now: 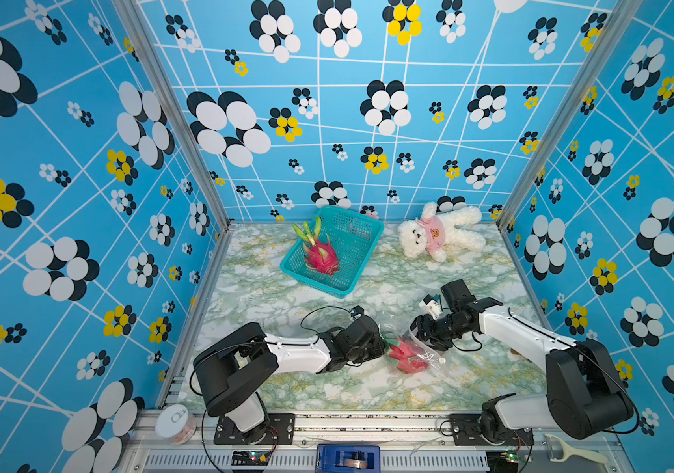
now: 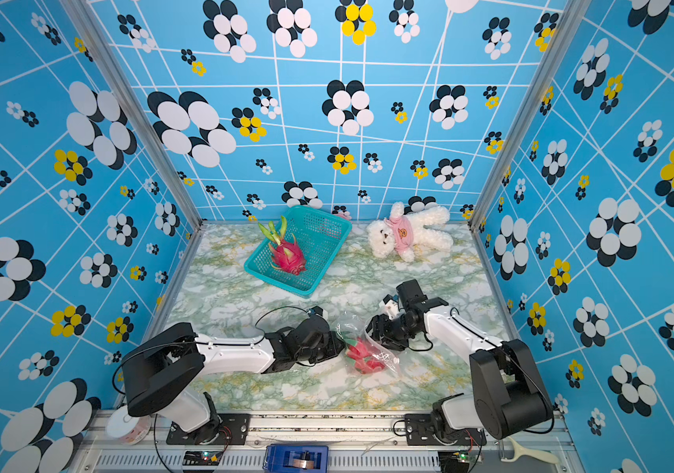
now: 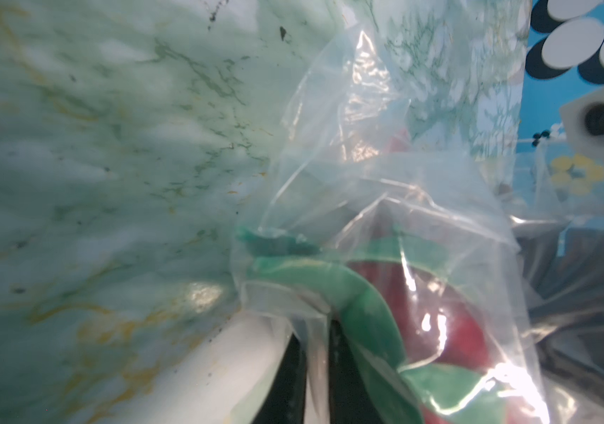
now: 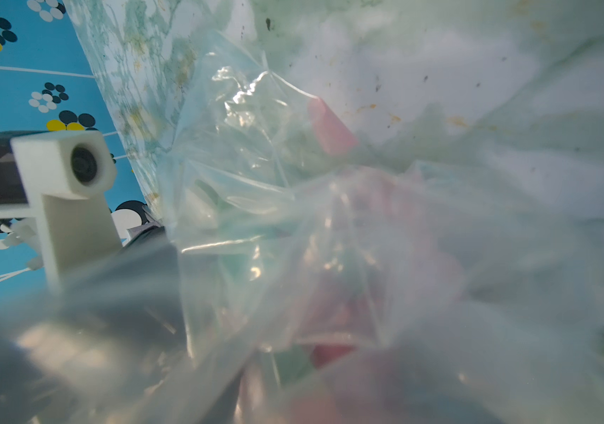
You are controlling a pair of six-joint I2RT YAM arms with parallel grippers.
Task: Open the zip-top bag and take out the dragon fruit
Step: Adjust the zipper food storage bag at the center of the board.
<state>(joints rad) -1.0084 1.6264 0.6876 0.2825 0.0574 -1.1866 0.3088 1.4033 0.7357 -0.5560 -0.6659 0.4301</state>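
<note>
Nearest the front, the left gripper [image 1: 381, 347] is clamped shut on a fold of the zip-top bag [image 1: 429, 354]. In the left wrist view you can see clear film pinched between its fingers [image 3: 219, 363]. The bag lies on the marble-look table [image 1: 245, 286] between the two arms, and the dragon fruit [image 1: 405, 357] is inside it, red with green tips.

The right gripper [image 1: 420, 332] sits right at the bag's other side. Its wrist camera is smothered in plastic, so I honestly can't tell if it's gripping or just gaping. Can't tell if the zip is open either.

I'd call it early days: bag pinned, fruit not out yet.

Further back there's a teal basket [image 1: 353, 241] with a second dragon fruit [image 1: 321, 256] in it. A white teddy bear [image 1: 437, 233] lies by the back wall.
</note>
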